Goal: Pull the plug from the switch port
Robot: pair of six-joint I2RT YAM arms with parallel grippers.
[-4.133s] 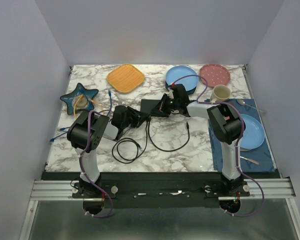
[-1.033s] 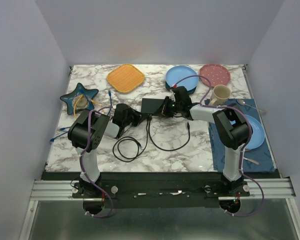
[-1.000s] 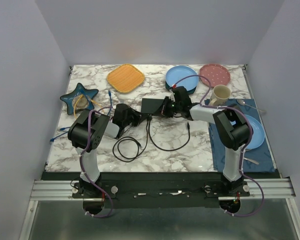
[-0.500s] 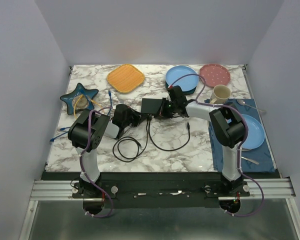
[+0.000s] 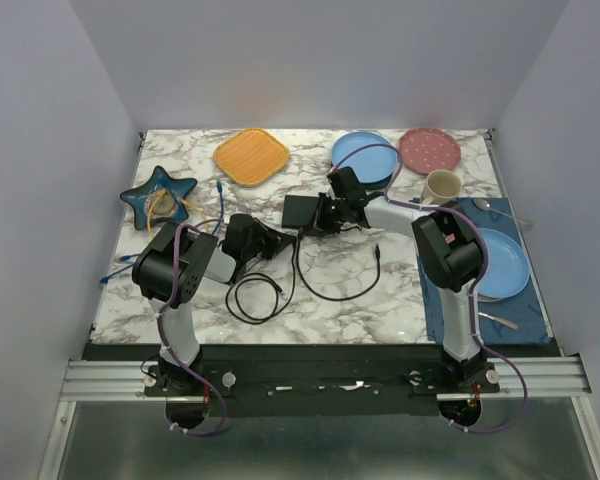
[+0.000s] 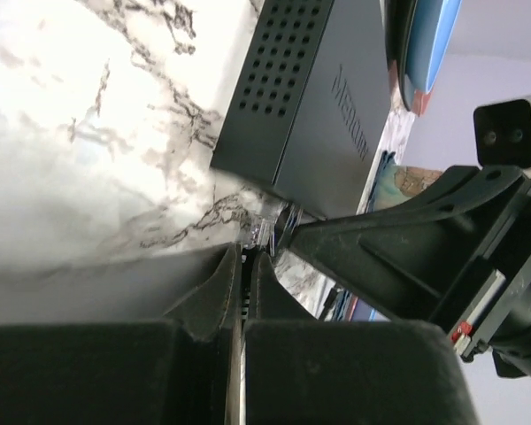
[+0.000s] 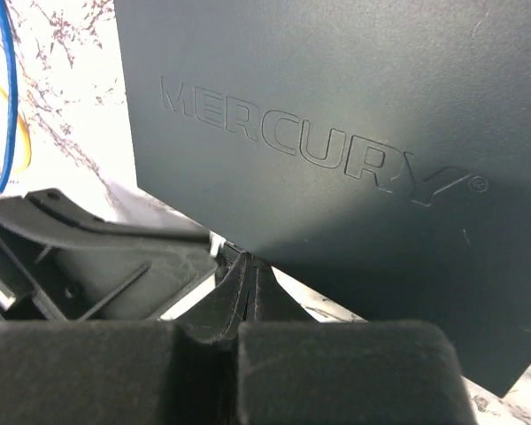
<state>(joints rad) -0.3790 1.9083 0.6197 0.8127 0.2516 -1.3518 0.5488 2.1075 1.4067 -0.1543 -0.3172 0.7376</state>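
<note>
The switch (image 5: 302, 208) is a flat matte-black box at mid-table; it also shows in the left wrist view (image 6: 323, 97) and fills the right wrist view (image 7: 354, 133). My left gripper (image 5: 278, 238) lies low at its near left corner, shut on the thin cable right behind a clear plug (image 6: 264, 232) that sits at the switch's edge. I cannot tell whether the plug sits in a port. A black cable (image 5: 325, 293) loops toward me from there. My right gripper (image 5: 320, 217) is shut, its tips (image 7: 248, 266) at the switch's near edge, close beside the left fingers (image 7: 97, 239).
An orange plate (image 5: 251, 156), a blue plate (image 5: 365, 152), a pink plate (image 5: 429, 150) and a cup (image 5: 442, 186) stand at the back. A dark blue mat (image 5: 442, 312) with a blue plate (image 5: 507, 262) lies right. A star dish (image 5: 158, 196) and a blue cable (image 5: 115, 272) lie left.
My right gripper has turned a little at the switch's near edge. The left gripper has closed at the switch's corner, edging slightly left.
</note>
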